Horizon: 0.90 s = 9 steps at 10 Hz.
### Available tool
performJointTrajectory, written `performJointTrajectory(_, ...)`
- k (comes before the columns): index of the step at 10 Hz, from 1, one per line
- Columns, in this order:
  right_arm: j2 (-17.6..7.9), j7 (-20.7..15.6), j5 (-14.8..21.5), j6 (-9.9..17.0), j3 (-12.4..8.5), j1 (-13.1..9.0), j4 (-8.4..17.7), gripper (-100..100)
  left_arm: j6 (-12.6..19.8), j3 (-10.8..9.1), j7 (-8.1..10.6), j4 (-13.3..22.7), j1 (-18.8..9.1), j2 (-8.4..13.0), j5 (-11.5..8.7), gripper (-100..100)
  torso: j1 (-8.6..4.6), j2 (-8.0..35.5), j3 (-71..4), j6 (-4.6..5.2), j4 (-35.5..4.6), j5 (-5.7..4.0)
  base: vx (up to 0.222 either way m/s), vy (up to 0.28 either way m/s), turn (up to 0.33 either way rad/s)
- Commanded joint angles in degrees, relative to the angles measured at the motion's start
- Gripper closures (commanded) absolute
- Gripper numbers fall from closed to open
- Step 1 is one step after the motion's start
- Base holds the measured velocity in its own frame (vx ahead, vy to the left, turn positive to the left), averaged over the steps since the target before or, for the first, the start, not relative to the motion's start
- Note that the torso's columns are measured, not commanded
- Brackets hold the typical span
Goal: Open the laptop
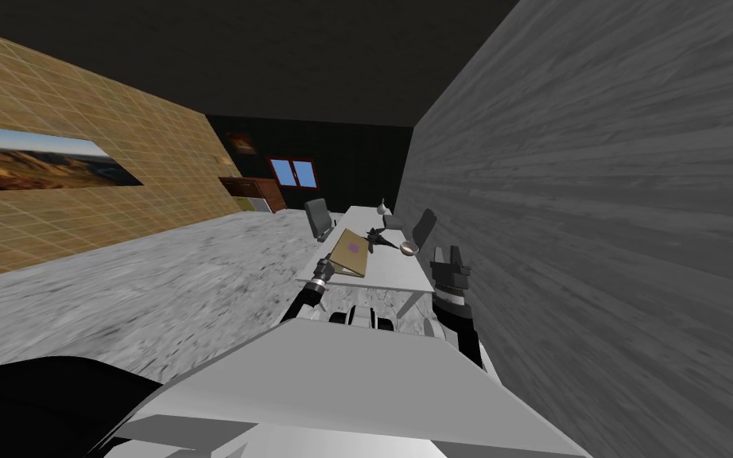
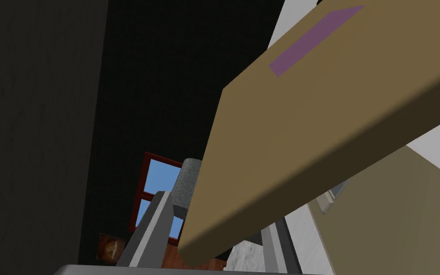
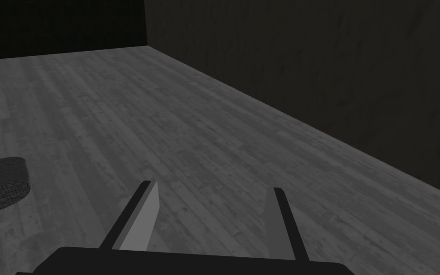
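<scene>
Head view: the tan laptop [image 1: 350,253], lid partly raised, is seen on the white table [image 1: 395,274] just below frame centre. Its lid corner is straddled by the left gripper [image 1: 324,270], fingers parted. The right gripper [image 1: 449,256], right of centre, is likewise held spread.

From the head, the table [image 1: 393,278] is looked down on at 12 o'clock, close by, with the picture rolled. From the left wrist, the laptop [image 2: 309,133] is seen very near, toward the window [image 2: 159,176]; both are shared with the head view. The right wrist is faced to the planked wall [image 3: 166,119] at 3 o'clock.
</scene>
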State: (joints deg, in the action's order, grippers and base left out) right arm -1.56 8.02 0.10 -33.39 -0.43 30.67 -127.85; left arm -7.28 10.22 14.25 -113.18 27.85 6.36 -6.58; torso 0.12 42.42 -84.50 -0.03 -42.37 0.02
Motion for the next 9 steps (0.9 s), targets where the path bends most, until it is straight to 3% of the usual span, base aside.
performJointTrajectory(1,0.01,0.00,0.00,0.00,0.00,0.00,0.00,0,1.69,0.07,0.25,-3.38,1.66,0.54,-0.07,-100,-0.21,-0.08,-0.04,0.00,0.04,-0.04,0.030,-0.014,0.016)
performJointTrajectory(9,0.01,0.00,0.00,0.00,0.01,0.01,0.00,0,8.45,0.33,1.25,-16.88,8.32,2.72,-0.35,-100,-0.05,-0.04,0.02,0.06,-0.02,0.01,0.037,-0.015,0.008)
